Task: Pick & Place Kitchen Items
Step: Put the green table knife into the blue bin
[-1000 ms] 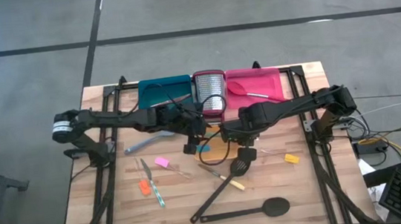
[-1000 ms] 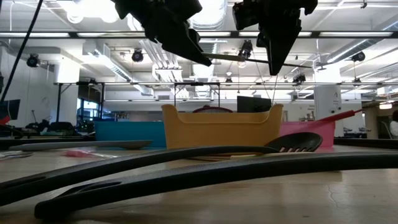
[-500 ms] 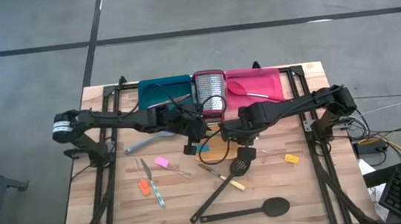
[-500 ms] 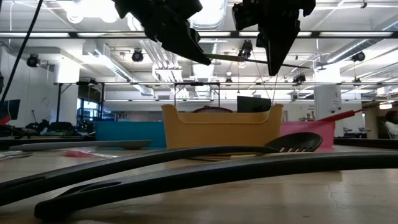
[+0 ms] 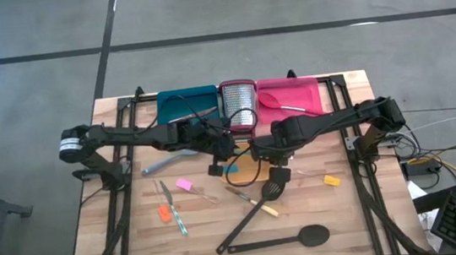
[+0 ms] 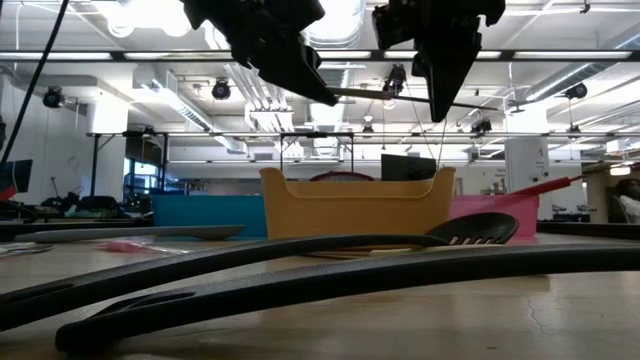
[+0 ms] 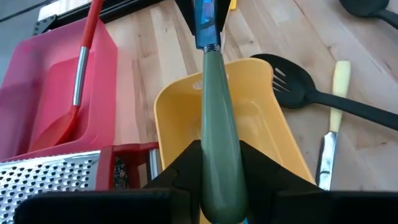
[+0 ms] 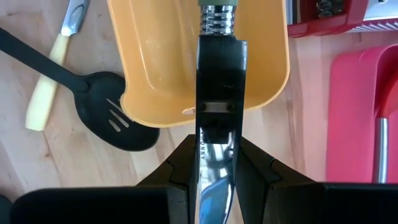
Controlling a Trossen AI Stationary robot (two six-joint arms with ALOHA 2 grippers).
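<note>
1. While both of my grippers hold one utensil in the air, I treat this as a handover. My left gripper [image 7: 221, 155] is clamped on the handle end of the green-handled tool [image 7: 217, 106]. My right gripper [image 8: 214, 149] is pinched flat on its steel end.
2. The tool runs straight out ahead of each gripper toward the other. It hangs directly above the yellow tray [image 7: 174, 118], clear of the tray's rim.
3. Before the right gripper lets go, I want the left fingers [image 7: 261, 165] seated squarely on the thick part of the handle. The handle is rounded and smooth, so I judge that a grip near its tip could let it roll or droop.
4. I would release with the right gripper only by opening, then draw it back along the tool's own line. A sideways pull could twist the handle in the left grip.
5. Both wrists should stay level during the release. If the tool slips, it then falls into the tray below rather than onto the slotted spatula [image 7: 298, 93] or the yellow-handled knife [image 7: 339, 74] beyond the tray.
6. The red tray [image 7: 37, 81] lies off to one side of the left gripper, well apart.
</note>
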